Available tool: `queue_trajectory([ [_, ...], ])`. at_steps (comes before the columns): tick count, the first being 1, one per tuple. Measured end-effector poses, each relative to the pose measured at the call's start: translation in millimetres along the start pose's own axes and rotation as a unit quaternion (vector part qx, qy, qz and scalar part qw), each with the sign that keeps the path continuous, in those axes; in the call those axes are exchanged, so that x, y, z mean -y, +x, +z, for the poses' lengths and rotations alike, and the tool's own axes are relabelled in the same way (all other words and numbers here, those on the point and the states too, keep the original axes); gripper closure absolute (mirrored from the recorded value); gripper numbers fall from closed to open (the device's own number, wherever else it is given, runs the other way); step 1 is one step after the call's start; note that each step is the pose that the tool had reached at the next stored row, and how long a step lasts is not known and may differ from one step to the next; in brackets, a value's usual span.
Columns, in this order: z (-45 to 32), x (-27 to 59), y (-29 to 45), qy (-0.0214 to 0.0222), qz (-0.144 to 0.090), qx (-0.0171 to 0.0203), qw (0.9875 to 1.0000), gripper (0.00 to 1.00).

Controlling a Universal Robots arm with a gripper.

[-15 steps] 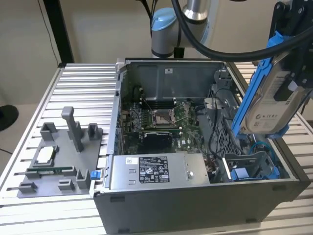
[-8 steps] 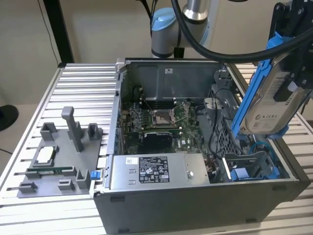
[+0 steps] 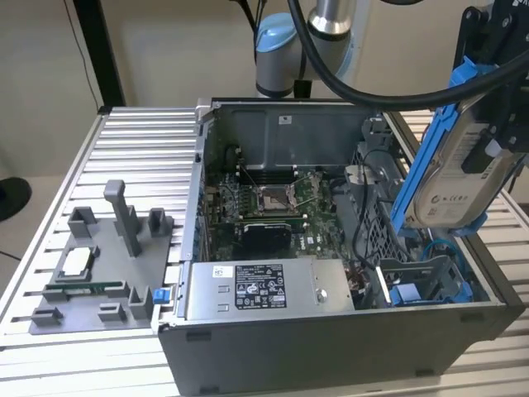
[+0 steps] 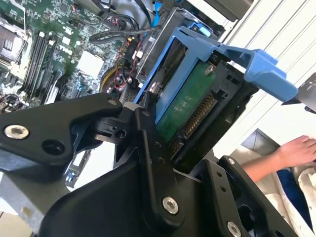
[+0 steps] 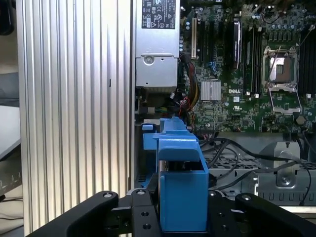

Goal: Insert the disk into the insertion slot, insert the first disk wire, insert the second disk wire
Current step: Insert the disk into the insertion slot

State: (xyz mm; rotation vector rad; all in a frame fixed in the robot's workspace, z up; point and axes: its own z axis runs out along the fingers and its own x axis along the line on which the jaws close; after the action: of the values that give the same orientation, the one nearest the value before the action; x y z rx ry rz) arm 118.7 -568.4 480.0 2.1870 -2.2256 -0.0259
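Disk in blue frame hangs tilted, gripper clamped on it, above slot but not in it, at the exterior view's right end of computer case. Gripper top is cut off; slot interior is hard to make out.

Robotics lab bench, set up as a computer-assembly test cell. Ribbed aluminium table, bare profile slats. Open computer case sits under the gripper, with the motherboard exposed. A grey fixture tray with loose parts lies well away from the gripper, across the case. Robot arm base stands behind the case – plain beige wall, black frame post.
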Motion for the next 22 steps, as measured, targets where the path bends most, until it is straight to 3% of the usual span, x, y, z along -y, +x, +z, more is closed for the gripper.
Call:
queue_trajectory([
  [22,12.7,0.3,-0.1,0.0,0.0,0.0,1.0,1.0],
])
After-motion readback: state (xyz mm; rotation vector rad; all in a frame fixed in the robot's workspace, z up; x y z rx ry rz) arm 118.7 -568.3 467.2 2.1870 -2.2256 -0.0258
